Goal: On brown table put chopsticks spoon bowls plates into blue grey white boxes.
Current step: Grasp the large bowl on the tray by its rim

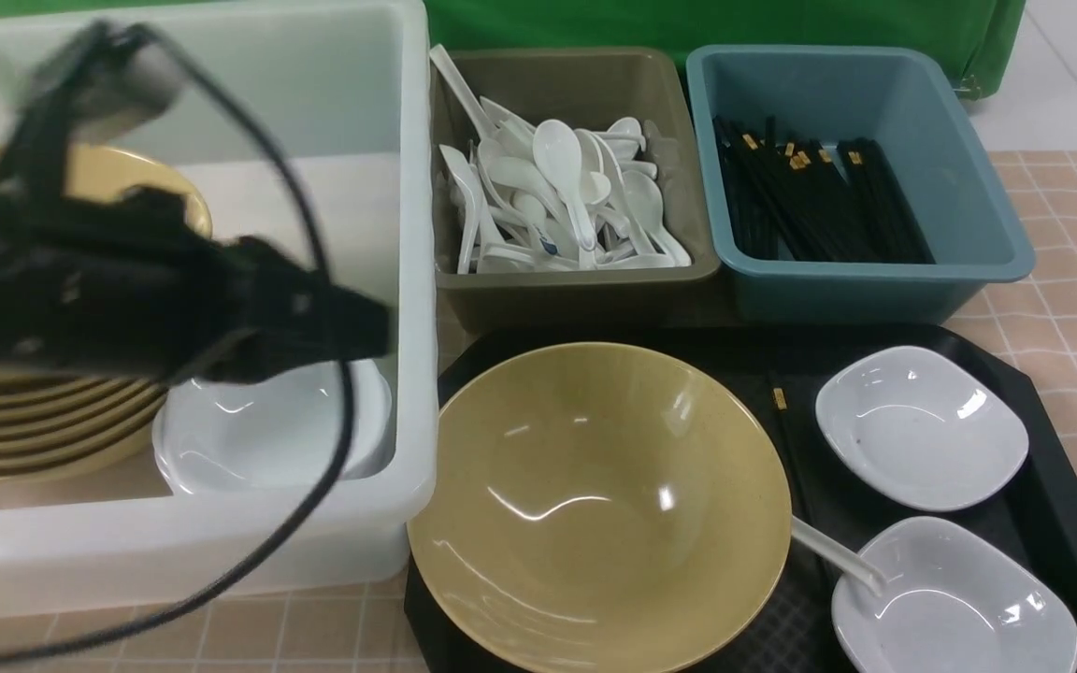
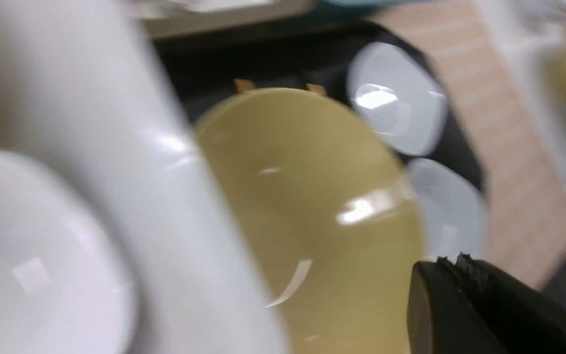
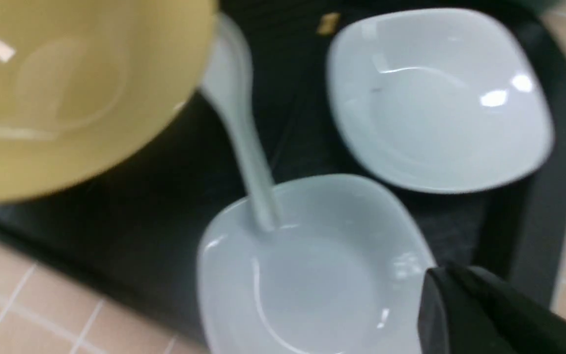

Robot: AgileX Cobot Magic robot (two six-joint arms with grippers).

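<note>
Left fingers [image 2: 460, 305] and right fingers [image 3: 469, 319] pressed together, seemingly empty, left over white box [image 1: 80, 561]

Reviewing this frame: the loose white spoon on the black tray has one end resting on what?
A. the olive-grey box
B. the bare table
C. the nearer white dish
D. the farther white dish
C: the spoon runs out from beside the tan bowl, and its narrow end lies on the rim of the nearer white dish.
</note>
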